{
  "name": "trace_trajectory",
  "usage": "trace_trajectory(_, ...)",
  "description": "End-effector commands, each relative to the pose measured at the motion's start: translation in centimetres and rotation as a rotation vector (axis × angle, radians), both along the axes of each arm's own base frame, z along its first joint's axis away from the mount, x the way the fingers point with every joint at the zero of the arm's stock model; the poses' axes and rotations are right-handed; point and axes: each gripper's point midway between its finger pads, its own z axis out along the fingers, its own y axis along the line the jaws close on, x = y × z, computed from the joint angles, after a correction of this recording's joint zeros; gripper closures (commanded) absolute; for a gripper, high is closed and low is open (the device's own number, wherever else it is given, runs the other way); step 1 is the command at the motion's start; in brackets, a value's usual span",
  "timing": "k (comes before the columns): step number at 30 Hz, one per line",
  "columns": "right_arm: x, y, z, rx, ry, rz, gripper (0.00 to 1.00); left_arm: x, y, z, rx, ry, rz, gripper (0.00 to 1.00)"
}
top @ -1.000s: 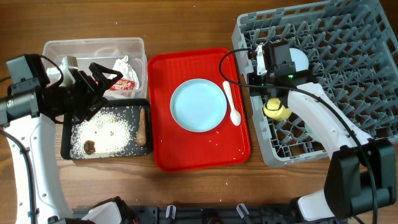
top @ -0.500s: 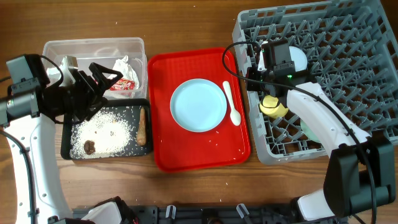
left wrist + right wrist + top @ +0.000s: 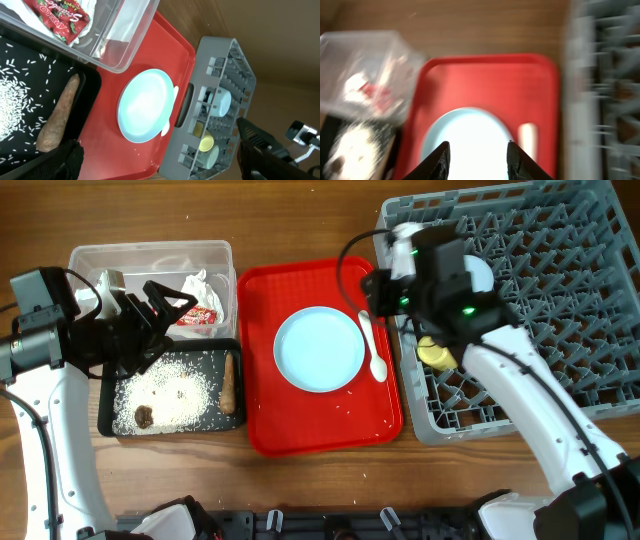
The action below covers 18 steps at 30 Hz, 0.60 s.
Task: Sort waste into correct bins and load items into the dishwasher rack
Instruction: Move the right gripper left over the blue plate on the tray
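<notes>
Our right gripper (image 3: 479, 160) has its 2 fingers parted with nothing between them. In its wrist view it looks down on the light blue plate (image 3: 320, 348), with the white plastic spoon (image 3: 372, 345) just to the plate's right. Both lie on the red serving tray (image 3: 270, 420). We judge that it hangs here, by the tray's edge nearest the dishwasher rack (image 3: 560, 310), because these 2 items are the ones not yet loaded.

Behind that arm, the small yellow cup (image 3: 440, 355) and a light blue cup (image 3: 478, 275) sit among the rack's pegs, near the corner closest to the tray.

Our left gripper (image 3: 165, 305) is spread wide and empty, hovering where the clear plastic tub (image 3: 150, 255) meets the black tray (image 3: 170, 430).

The waste looks sorted:
- The red snack wrapper (image 3: 200, 315) and the crumpled tissue (image 3: 200, 285) lie in the tub.
- The rice grains (image 3: 170, 385), the dark food bits (image 3: 145, 416) and the brown stick-shaped piece (image 3: 229, 380) lie in the black tray.
</notes>
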Motion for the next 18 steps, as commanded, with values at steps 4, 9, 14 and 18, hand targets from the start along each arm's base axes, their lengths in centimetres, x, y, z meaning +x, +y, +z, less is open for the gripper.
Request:
trace_trajectory(4, -4.9, 9.5, -1.5, -0.043, -0.031, 0.326, 0.62, 0.0, 0.2, 0.8, 0.015, -0.032, -0.003, 0.00)
trace_trajectory(9, -7.4, 14.1, -6.5, -0.168, -0.028, 0.471, 0.62, 0.0, 0.2, 0.8, 0.015, -0.032, -0.003, 0.00)
trace_trajectory(14, -8.7, 16.3, -12.2, -0.236, 0.041, 0.521, 0.61, 0.0, 0.2, 0.8, 0.015, -0.032, -0.003, 0.00)
trace_trajectory(18, -9.0, 16.3, -16.0, -0.278, 0.104, 0.532, 0.61, 0.0, 0.2, 0.8, 0.015, -0.032, -0.003, 0.00)
